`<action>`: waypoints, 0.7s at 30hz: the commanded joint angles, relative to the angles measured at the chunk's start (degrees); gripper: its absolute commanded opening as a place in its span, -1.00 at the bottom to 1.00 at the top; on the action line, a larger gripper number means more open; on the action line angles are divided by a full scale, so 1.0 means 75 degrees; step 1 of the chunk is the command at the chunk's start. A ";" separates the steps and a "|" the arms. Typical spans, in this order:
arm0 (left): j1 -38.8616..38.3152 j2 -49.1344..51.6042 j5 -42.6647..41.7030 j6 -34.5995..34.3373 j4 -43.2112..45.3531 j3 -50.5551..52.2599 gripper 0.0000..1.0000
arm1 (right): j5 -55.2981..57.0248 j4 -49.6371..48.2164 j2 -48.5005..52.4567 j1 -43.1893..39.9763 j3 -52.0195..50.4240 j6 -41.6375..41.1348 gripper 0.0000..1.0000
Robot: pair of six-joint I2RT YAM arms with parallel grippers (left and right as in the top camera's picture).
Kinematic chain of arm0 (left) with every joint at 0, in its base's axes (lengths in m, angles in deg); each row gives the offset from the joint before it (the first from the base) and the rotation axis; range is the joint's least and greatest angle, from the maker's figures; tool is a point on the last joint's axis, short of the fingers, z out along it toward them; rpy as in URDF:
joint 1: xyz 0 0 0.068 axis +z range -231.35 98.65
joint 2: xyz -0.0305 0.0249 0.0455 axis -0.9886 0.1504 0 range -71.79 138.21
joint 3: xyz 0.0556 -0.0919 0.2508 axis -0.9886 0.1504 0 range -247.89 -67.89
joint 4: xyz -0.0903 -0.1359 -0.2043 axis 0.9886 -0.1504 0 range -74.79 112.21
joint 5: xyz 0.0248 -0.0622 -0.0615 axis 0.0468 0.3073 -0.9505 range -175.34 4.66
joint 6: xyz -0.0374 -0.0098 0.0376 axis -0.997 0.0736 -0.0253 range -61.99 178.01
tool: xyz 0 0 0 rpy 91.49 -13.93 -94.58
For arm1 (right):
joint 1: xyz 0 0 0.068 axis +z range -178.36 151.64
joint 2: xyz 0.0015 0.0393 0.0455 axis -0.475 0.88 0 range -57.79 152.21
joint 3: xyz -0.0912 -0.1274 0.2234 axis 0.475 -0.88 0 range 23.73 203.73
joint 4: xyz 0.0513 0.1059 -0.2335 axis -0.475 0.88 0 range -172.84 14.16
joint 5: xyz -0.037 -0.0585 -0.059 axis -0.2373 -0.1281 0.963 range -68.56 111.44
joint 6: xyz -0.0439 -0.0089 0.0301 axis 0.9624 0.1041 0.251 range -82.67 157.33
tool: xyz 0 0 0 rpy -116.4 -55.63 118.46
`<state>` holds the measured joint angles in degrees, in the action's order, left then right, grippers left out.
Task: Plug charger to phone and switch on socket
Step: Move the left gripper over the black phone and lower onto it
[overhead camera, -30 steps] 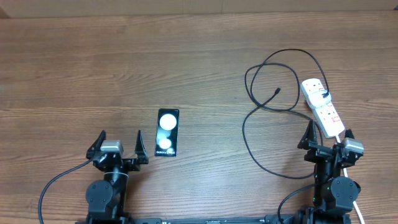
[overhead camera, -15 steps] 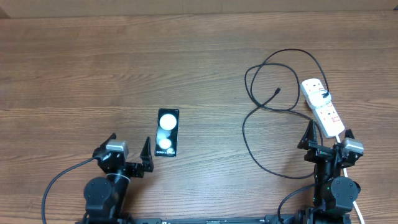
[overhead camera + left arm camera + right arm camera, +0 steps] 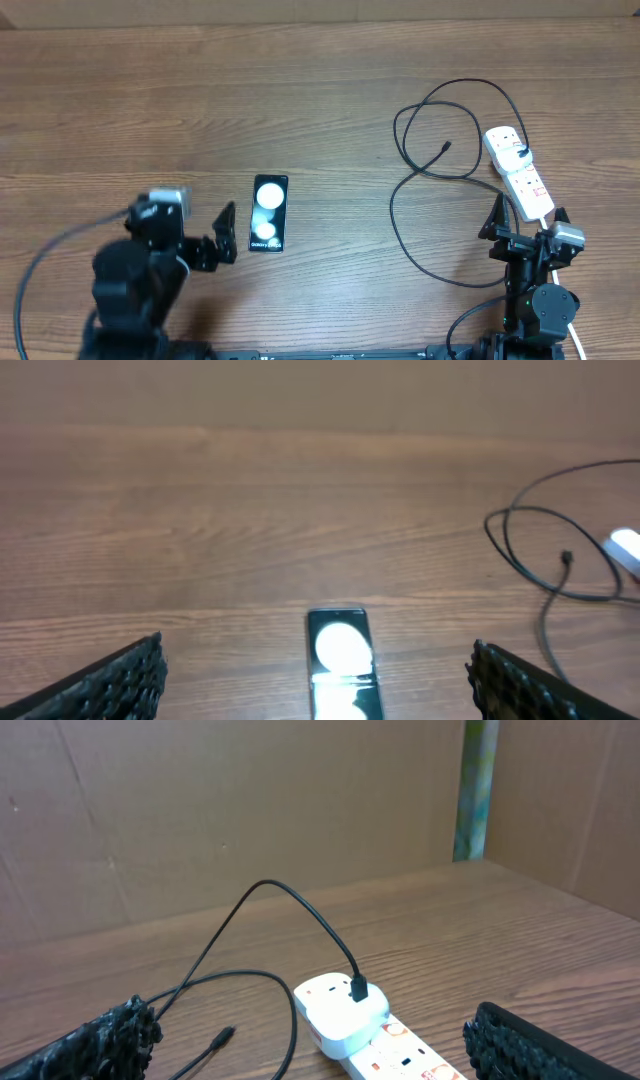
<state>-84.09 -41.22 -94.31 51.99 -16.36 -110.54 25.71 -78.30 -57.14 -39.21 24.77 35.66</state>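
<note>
The left fingers (image 3: 110, 680) are spread wide and hold nothing; the phone (image 3: 342, 665) lies flat on the table (image 3: 200, 510) just ahead, between them. The right fingers (image 3: 530, 1045) are also spread and empty, near the socket (image 3: 345, 1015), with the charger (image 3: 395, 215) looped to its left.

The desk (image 3: 150, 110) under me is brown wood grain. A brown cardboard wall (image 3: 250, 800) stands along its far edge, with a greenish vertical strip (image 3: 478, 790) toward the far right corner.
</note>
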 commanded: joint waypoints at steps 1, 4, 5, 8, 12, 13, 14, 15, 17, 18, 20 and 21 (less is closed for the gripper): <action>0.0009 0.1131 -0.0595 -0.0114 -0.0498 -0.1154 1.00 | -0.0015 -0.0020 -0.0035 -0.0012 -0.0079 0.0003 1.00; -0.0096 0.2224 -0.0787 -0.0117 -0.1262 -0.2136 1.00 | -0.0015 -0.0020 -0.0035 -0.0012 -0.0076 0.0003 1.00; -0.0195 0.2623 -0.0769 -0.0117 -0.1559 -0.2483 1.00 | -0.0015 -0.0020 -0.0035 -0.0012 -0.0079 0.0003 1.00; -0.0592 0.3687 -0.0551 -0.0154 -0.2326 -0.3340 1.00 | -0.0015 -0.0020 -0.0035 -0.0012 -0.0079 0.0003 0.99; -0.1411 0.4957 0.0711 -0.0807 -0.2955 -0.4054 1.00 | -0.0015 -0.0020 -0.0035 -0.0012 -0.0079 0.0003 1.00; -0.1667 0.5316 0.1014 -0.0956 -0.2964 -0.4106 1.00 | -0.0015 -0.0020 -0.0035 -0.0012 -0.0079 0.0003 1.00; -0.1789 0.5499 0.1072 -0.0982 -0.2946 -0.4106 1.00 | -0.0015 -0.0020 -0.0035 -0.0012 -0.0076 0.0003 1.00; -0.1900 0.5724 0.1055 -0.0979 -0.2891 -0.4106 1.00 | -0.0015 -0.0020 -0.0035 -0.0012 -0.0079 0.0003 1.00; -0.2020 0.6175 0.0985 -0.1163 -0.2739 -0.4103 0.99 | -0.0015 -0.0020 -0.0035 -0.0012 -0.0079 0.0003 1.00; -0.2040 0.6397 0.0988 -0.1457 -0.2629 -0.4106 0.99 | -0.0015 -0.0020 -0.0035 -0.0012 -0.0079 0.0003 1.00; -0.2037 0.6799 0.0994 -0.1900 -0.2468 -0.4103 0.99 | -0.0015 -0.0020 -0.0035 -0.0012 -0.0079 0.0003 1.00; -0.2037 0.6977 0.0991 -0.2043 -0.2396 -0.4103 0.99 | -0.0015 -0.0020 -0.0035 -0.0012 -0.0079 0.0003 1.00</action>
<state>-99.28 8.02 -88.85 42.87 -35.16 -140.16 25.71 -78.26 -57.14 -39.21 24.77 35.62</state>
